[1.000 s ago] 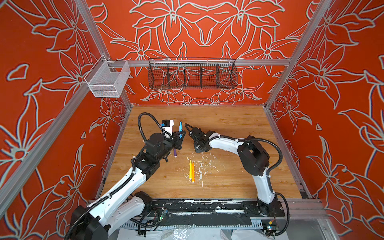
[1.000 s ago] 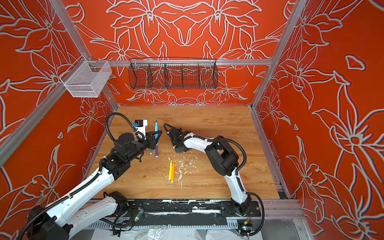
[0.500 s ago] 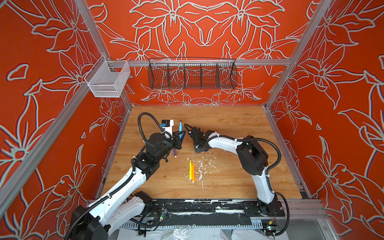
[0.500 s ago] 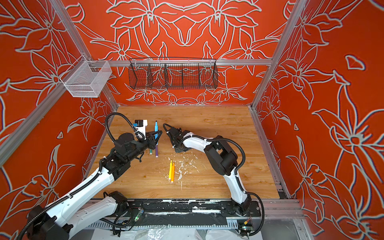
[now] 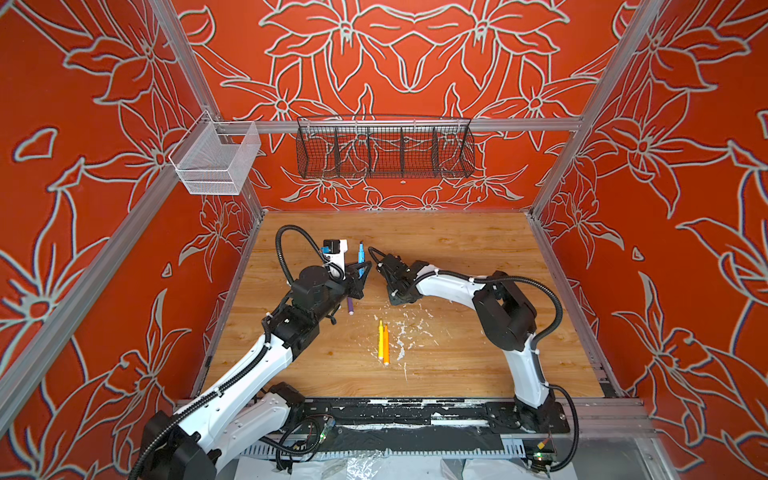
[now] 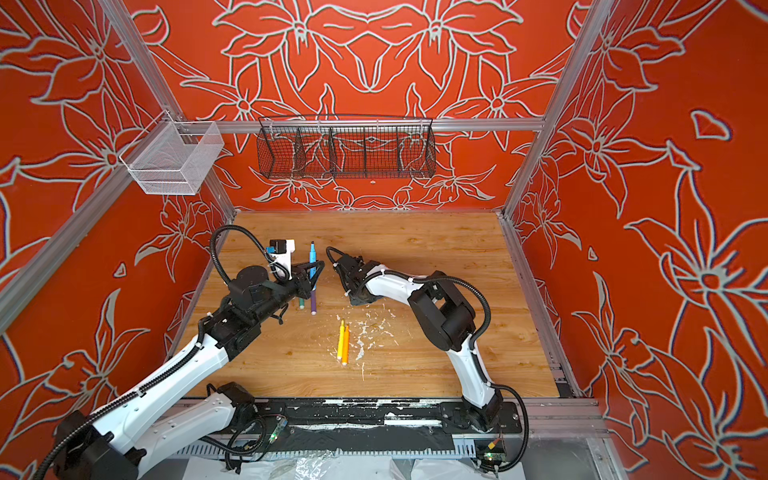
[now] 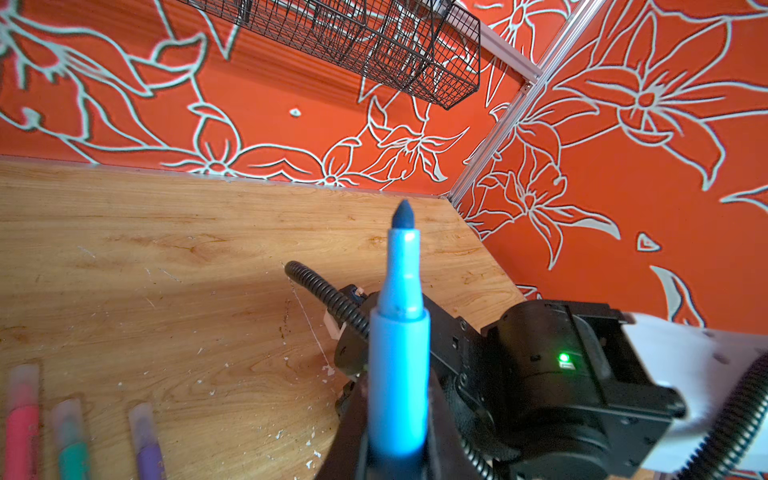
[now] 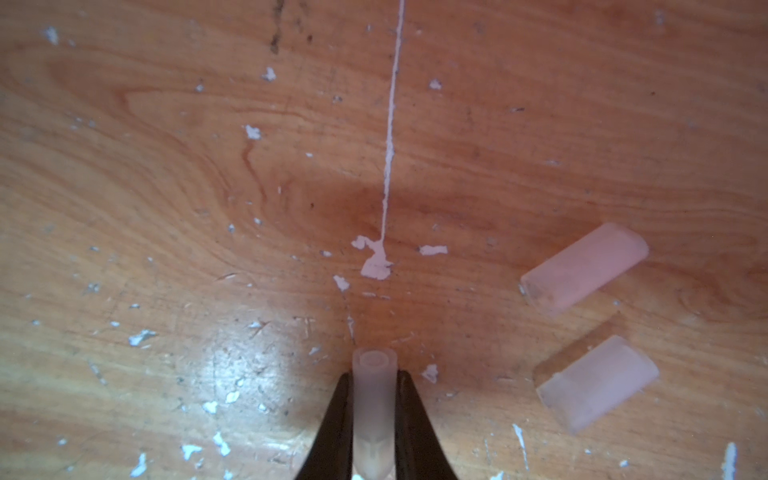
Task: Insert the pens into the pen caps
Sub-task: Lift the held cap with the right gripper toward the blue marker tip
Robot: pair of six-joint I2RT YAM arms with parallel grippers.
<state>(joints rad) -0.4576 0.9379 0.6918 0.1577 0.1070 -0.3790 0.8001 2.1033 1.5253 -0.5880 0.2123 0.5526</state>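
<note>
Two robot arms work over a wooden table (image 5: pixel 457 249). The left gripper (image 5: pixel 360 277) is clamped tight around the lower barrel of the blue pen (image 7: pixel 399 353). The pen sticks out past the jaws with its dark tip bare. We judge it is held this way so the tip stays free to take a cap.

The right gripper (image 8: pixel 374 415) is down close to the table, near the left one. Its jaws are pinched on the sides of one clear cap (image 8: pixel 373 395). The cap lies along the fingers with its open mouth pointing out past the fingertips, likely so a pen can slide in. We cannot tell whether this cap is off the table.

We count six pens.
- **In the grip:** the blue pen is one.
- **By the left arm:** the pink-red pen (image 7: pixel 20 424), green pen (image 7: pixel 72 440) and purple pen (image 7: pixel 145 440) lie side by side. Each seems to wear a frosted cap, though that view is blurred.
- **Mid-table:** the yellow pen (image 5: pixel 380 338) and orange pen (image 5: pixel 386 345) lie touching, apart from both grippers. They look uncapped.

We count three loose caps. One is the held cap. A second cap (image 8: pixel 584 268) and a third cap (image 8: pixel 598 382) lie near each other on the wood, among white paint flecks (image 8: pixel 376 262).

That leaves three bare pens and three free caps, so we judge the task about half done.
</note>
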